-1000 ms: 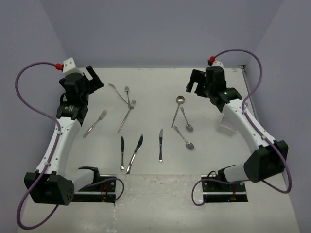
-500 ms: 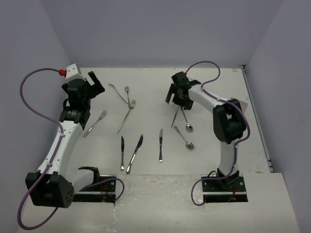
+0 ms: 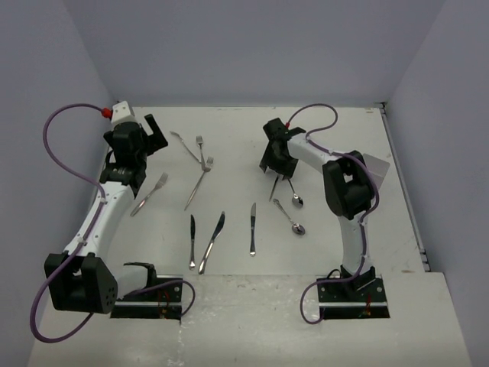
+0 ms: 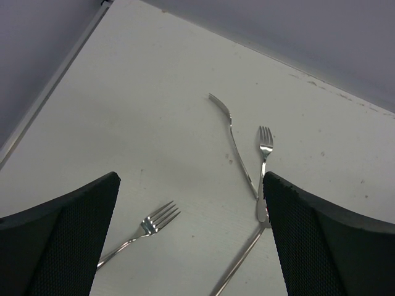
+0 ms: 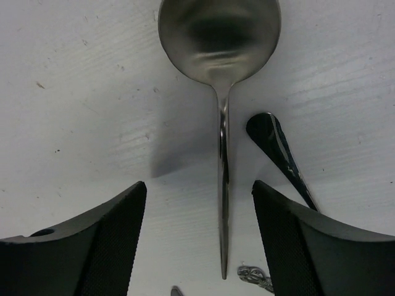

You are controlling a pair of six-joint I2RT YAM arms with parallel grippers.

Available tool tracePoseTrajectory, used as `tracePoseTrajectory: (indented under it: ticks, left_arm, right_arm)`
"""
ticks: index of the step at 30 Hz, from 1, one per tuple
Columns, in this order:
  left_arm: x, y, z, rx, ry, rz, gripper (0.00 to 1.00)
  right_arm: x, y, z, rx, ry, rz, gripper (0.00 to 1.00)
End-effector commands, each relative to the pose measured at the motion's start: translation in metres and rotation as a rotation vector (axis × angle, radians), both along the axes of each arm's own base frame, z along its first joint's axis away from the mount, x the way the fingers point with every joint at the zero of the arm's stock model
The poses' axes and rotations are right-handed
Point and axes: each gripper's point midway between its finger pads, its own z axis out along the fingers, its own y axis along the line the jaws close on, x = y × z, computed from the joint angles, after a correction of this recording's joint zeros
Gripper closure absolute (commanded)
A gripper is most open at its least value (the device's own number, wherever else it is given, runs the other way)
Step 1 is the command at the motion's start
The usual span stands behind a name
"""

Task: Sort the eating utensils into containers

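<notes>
1. Risks, right side. The right gripper point(image 5: 199, 197) sits low over the table point(image 3: 237, 130), jaws apart, holding nothing. The spoon point(image 5: 223, 142) lies flat between the fingers point(image 5: 105, 246), its handle nearer the right finger and touching neither.
- Off-centre closure: I expect the nearer finger to meet the handle first and push it sideways, or spin it, rather than clamp it.
- Flat, thin handle: the pads may ride over it and close on nothing, or the tips may scrape the table.
- Neighbour: a second spoon's handle point(image 5: 281, 157) lies just beside the right finger. A closing finger could catch or drag it.

2. Container. A pale corner point(image 3: 380, 163) beside the right arm's elbow point(image 3: 348, 187) may be the container; I cannot confirm it. The arm hides most of it, so a swing back risks a knock.

3. Left side. The left gripper point(image 4: 190, 179) hangs fully open and empty above four forks: one point(image 4: 154, 222) apart, three bunched together. I judge the bunched three will shift together.

4. Remaining utensils. Three knives point(image 3: 214, 241) lie near the front edge, well apart from both grippers. Two spoons point(image 3: 291, 217) lie just in front of the right gripper.
</notes>
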Motion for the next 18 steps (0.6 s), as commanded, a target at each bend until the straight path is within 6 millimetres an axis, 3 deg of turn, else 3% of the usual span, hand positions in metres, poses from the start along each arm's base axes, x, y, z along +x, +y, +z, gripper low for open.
tracePoseTrajectory:
  ticks: [1, 4, 8, 15, 18]
  left_arm:
    - [0.007, 0.008, 0.017, 0.036, -0.052, 0.020, 0.00]
    - [0.006, 0.009, 0.016, 0.041, -0.047, 0.027, 0.00]
    - [0.004, 0.014, 0.015, 0.052, -0.038, 0.055, 0.00]
    - [0.002, 0.019, 0.016, 0.065, -0.030, 0.078, 0.00]
    - [0.000, 0.021, 0.016, 0.071, -0.024, 0.089, 0.00]
  right_arm:
    - [0.006, 0.003, 0.002, -0.016, -0.003, -0.034, 0.31]
    - [0.008, 0.003, 0.004, -0.014, -0.009, -0.036, 0.39]
    - [0.009, 0.003, 0.003, -0.016, -0.008, -0.034, 0.66]
    - [0.007, 0.003, 0.002, -0.024, 0.002, -0.007, 1.00]
    - [0.009, 0.000, 0.004, -0.042, -0.007, 0.011, 1.00]
